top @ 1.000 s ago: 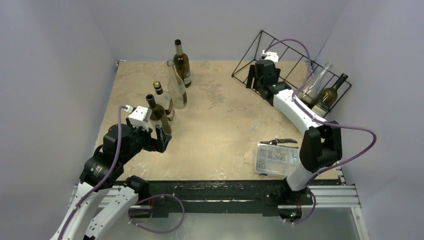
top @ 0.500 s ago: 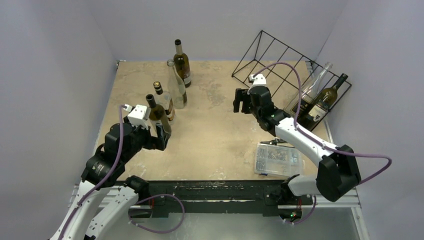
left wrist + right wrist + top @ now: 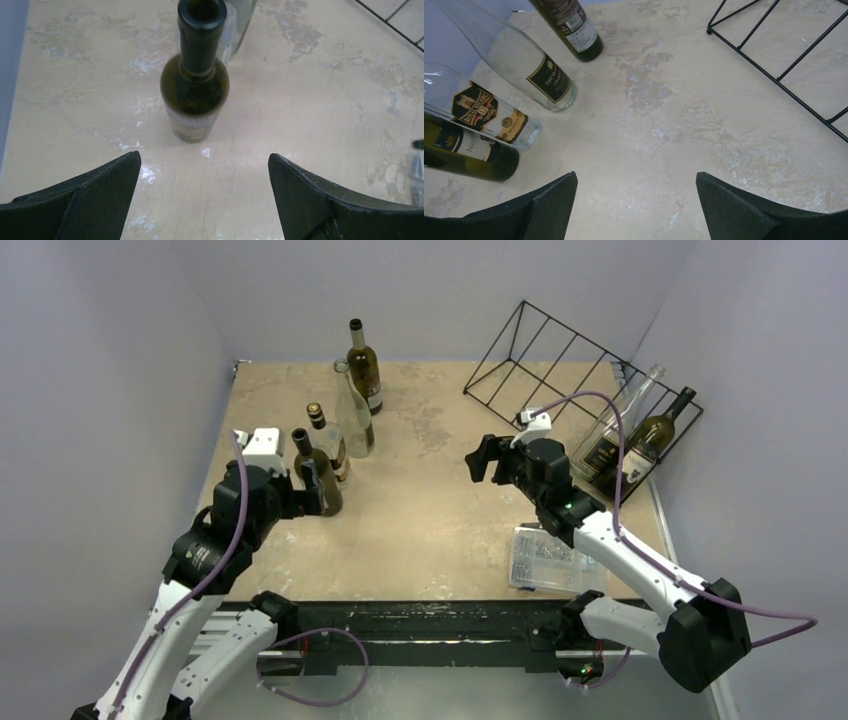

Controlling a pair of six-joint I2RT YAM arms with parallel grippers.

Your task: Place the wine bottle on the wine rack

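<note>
Mottled beige tabletop (image 3: pixel 440 520) with "LOUIS" bottle (image 3: pixel 531 70), "ROYAL" bottle (image 3: pixel 484 112); left fingers (image 3: pixel 90 200) and right fingers (image 3: pixel 734 210) wide apart.

Clear bottle (image 3: pixel 519 60), label: "LOUIS…". Second clear bottle (image 3: pixel 454 95), badge: "ROYAL…", "12". Green bottle (image 3: pixel 479 160): "Nic…", rest hidden.

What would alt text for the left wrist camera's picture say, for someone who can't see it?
A dark green wine bottle, uncorked, stands upright on a beige table, just beyond the wide-open left gripper. A clear bottle stands behind it.
</note>
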